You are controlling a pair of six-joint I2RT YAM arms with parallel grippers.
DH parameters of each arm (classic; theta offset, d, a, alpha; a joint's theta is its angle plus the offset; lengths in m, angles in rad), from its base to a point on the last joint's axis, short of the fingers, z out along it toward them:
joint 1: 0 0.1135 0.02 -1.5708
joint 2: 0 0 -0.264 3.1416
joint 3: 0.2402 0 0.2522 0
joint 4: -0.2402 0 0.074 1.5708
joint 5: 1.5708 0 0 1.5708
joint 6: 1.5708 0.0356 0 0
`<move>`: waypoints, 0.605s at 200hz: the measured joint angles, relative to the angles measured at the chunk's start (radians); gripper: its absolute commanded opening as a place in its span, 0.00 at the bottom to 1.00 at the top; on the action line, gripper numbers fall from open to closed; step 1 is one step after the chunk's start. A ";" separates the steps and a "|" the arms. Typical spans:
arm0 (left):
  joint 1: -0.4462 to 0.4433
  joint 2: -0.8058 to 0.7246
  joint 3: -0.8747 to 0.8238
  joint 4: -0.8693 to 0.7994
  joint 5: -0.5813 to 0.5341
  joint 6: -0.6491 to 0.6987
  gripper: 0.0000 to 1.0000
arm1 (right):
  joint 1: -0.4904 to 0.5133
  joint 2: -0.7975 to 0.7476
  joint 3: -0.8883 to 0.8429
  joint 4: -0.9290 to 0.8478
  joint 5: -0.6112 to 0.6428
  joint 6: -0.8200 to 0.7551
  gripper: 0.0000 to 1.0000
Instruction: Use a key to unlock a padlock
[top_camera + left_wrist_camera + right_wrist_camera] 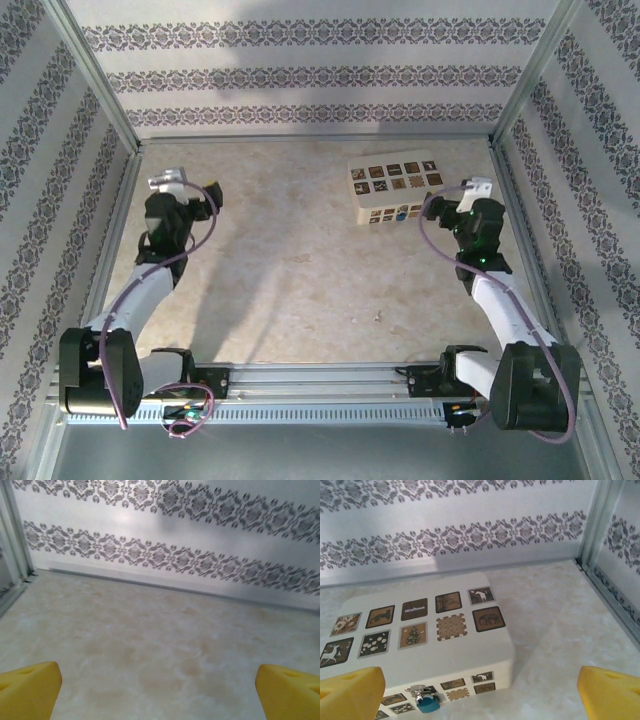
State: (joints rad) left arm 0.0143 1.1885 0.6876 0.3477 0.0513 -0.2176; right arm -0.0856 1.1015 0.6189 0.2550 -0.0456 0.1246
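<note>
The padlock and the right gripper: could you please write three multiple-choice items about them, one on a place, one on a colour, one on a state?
1. Where on the cream box is the padlock?
A) on its top
B) on its side wall that faces the right wrist camera
C) behind it

2. What colour is the padlock's body?
A) red
B) blue
C) black

3. In what state is the right gripper?
A) shut on the padlock
B) shut on the box
C) open, holding nothing

Answers:
1 B: it sits low on the near side wall, below the patterned top.
2 B: the body is blue, with silvery metal above it.
3 C: its yellow fingers stand wide apart and touch nothing.
</note>
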 measured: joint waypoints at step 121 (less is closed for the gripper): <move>-0.386 0.418 0.339 -0.362 0.188 -0.328 0.99 | -0.135 0.438 0.434 -0.448 -0.309 0.180 0.98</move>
State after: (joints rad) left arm -0.3714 1.6066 1.0267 -0.0139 0.2398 -0.5457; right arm -0.2207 1.5398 1.0531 -0.1932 -0.3542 0.3046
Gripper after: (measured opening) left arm 0.993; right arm 0.985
